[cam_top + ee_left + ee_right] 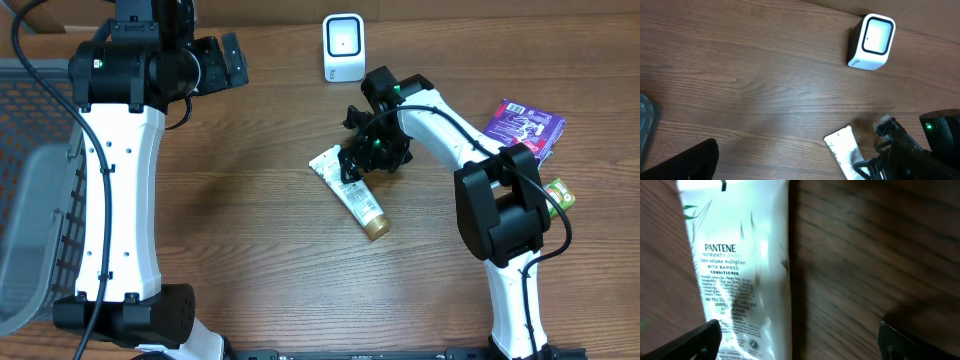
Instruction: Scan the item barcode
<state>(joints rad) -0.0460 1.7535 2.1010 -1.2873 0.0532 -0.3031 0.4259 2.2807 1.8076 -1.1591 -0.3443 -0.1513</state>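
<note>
STEP: grasp not made, your right gripper (pixel 352 160) hangs spread just over the conditioner tube (pixel 352 198), lying flat mid-table (pixel 260 230) | LEFT: left gripper (pixel 228 58) spread, empty (idle) | NEXT: pinch tube, lift, face its barcode (unseen here) to the scanner (pixel 343 47)

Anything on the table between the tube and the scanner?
Nothing visible. Only bare table lies between the tube and the scanner. The right end effector hangs open just over the tube.
</note>
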